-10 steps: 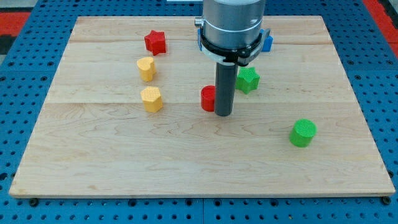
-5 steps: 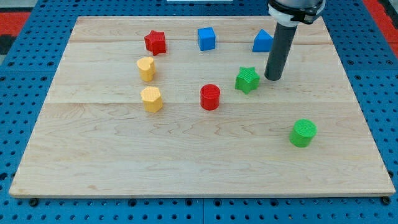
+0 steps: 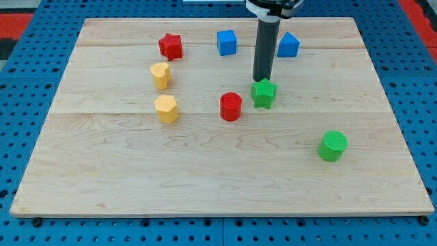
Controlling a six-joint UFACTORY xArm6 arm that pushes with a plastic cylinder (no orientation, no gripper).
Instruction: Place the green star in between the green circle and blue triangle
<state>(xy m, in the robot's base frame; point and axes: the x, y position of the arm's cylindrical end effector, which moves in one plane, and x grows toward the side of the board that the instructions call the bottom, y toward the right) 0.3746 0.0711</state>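
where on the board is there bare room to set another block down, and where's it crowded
Widest bare patch: the strip along the view's bottom, below the yellow blocks, red cylinder and green cylinder. Also the view's right side, between the blue triangle and the green cylinder. Crowded: mid-board, where my tip touches the green star beside the red cylinder.

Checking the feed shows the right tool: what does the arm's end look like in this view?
Only the lower end shows: a straight, plain dark grey rod, round in section, coming down from a wider dark collar cut off at the view's top. My tip is its blunt lower end. No cables, markings or fingers are visible.
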